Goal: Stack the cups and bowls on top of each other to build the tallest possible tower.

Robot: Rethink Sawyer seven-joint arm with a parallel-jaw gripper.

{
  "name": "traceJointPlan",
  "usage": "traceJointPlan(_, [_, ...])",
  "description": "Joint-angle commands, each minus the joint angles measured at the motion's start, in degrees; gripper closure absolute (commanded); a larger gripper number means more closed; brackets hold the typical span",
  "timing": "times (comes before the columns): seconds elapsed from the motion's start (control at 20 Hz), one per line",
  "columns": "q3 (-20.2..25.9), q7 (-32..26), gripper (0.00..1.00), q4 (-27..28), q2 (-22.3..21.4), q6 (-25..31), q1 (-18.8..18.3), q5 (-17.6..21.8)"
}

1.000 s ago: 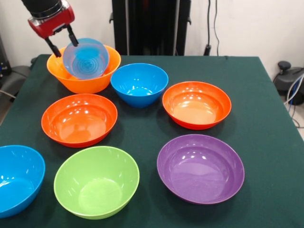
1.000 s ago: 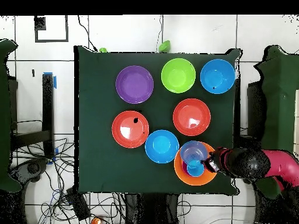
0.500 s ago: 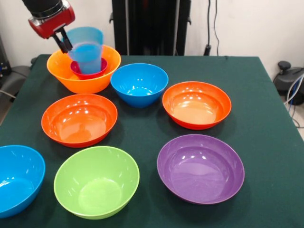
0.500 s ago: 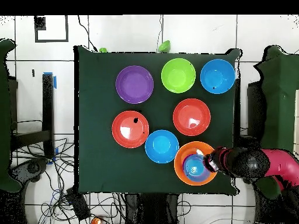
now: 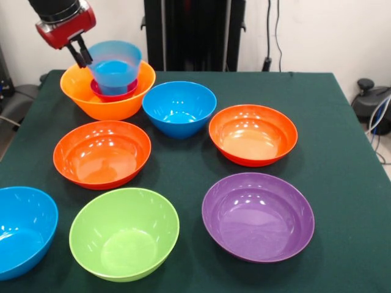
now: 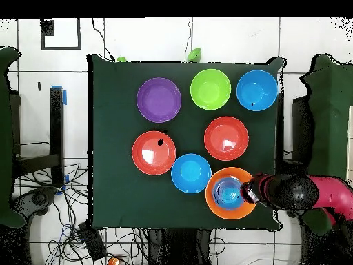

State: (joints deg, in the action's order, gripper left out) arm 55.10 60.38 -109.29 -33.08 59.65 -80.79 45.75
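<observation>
The tower stands at the table's back left corner in the front view. A large yellow-orange bowl point(image 5: 74, 91) point(image 6: 213, 203) holds a small magenta bowl point(image 5: 100, 93). Upright above that sits a small pale-blue bowl point(image 5: 116, 61) point(image 6: 227, 192). A narrower light-blue part shows beneath it; I cannot tell whether that is the cup. My gripper point(image 5: 79, 54) point(image 6: 246, 192) is at the pale-blue bowl's rim, with its fingers pinched together on it.
Loose bowls lie spread over the green cloth: blue point(image 5: 179, 107), two red-orange point(image 5: 253, 134) point(image 5: 101, 152), lime green point(image 5: 124, 232), purple point(image 5: 258, 215) and another blue point(image 5: 21, 229) at the front left edge. The red arm point(image 6: 324, 197) reaches in from beside the table.
The pale-blue bowl was tilted on its side, open face toward the front camera, a second ago. It has turned upright and risen over the magenta one.
</observation>
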Motion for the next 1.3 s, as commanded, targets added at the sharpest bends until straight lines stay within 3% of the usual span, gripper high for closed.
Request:
traceJointPlan(0.05, [2.5,-9.2,1.00,-0.5,-1.3,-3.6,3.3,0.9])
traceJointPlan(0.5, [5.1,-7.5,1.00,-2.2,-5.8,-3.0,3.0,-1.2])
traceJointPlan(0.9, [12.1,-5.9,1.00,-8.4,-11.4,-2.9,-2.6,-9.6])
traceJointPlan(1.3, [11.8,-5.1,1.00,-9.6,-10.7,-1.8,-2.5,-11.0])
